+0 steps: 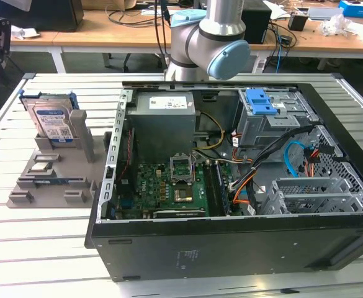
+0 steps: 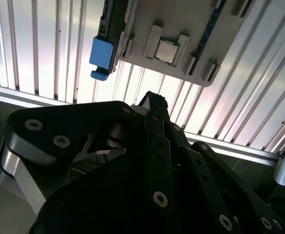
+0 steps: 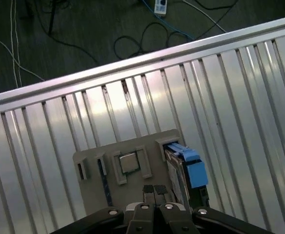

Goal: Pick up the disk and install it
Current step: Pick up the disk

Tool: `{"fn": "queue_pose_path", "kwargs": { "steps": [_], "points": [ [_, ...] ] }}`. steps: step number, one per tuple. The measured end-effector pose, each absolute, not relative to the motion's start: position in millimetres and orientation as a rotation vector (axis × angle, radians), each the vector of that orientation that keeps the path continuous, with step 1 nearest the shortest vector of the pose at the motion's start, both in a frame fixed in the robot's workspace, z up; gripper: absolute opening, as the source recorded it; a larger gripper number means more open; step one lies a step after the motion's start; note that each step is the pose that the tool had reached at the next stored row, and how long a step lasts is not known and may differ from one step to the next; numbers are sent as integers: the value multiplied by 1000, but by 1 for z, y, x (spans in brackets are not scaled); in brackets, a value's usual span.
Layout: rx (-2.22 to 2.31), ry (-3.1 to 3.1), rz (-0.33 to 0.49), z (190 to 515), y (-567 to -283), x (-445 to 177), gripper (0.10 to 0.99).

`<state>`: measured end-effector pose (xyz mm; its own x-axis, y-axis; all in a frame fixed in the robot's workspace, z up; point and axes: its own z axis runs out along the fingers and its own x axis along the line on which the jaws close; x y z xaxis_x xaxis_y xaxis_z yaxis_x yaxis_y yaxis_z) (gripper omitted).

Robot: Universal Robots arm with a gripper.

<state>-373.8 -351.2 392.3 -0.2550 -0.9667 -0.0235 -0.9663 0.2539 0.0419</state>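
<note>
The worktop [image 1: 44, 248] is a bed of ribbed aluminium slats, glossy with glare. On it lies an open black steel computer case [image 1: 231, 248], showing a green board [image 1: 162, 186] and a plain grey power box [image 1: 162, 121]. Behind the case rises the arm [image 1: 212, 37], a smooth grey tube with pale-blue joint caps, cut off by the exterior view's upper edge.

At the exterior view's left, apart from the case, sits a matte grey plastic holder [image 1: 51, 180] with slotted pockets. The disk [image 1: 52, 121] stands upright in a slot at the holder's far end. It is flat silver metal with a white-and-blue label, framed by a blue plastic carrier. In the first wrist view the disk [image 3: 191, 168] is edge-on, so its label is hidden. A small square metal-capped chip [image 1: 40, 166] lies in a nearby pocket.

The gripper [image 3: 154, 190] hangs above the holder, near chip and disk. Its black jaws are pressed together, pinching nothing. In the second wrist view the gripper's dark linkage [image 2: 151, 100] hides part of the holder.
</note>
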Motion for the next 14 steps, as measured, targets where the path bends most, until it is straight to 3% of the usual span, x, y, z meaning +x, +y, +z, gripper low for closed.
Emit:
{"fn": "queue_pose_path", "kwargs": {
  "steps": [14],
  "points": [
    [2110, -2312, -73, 392, -351, -374, 106]
  ]
}}
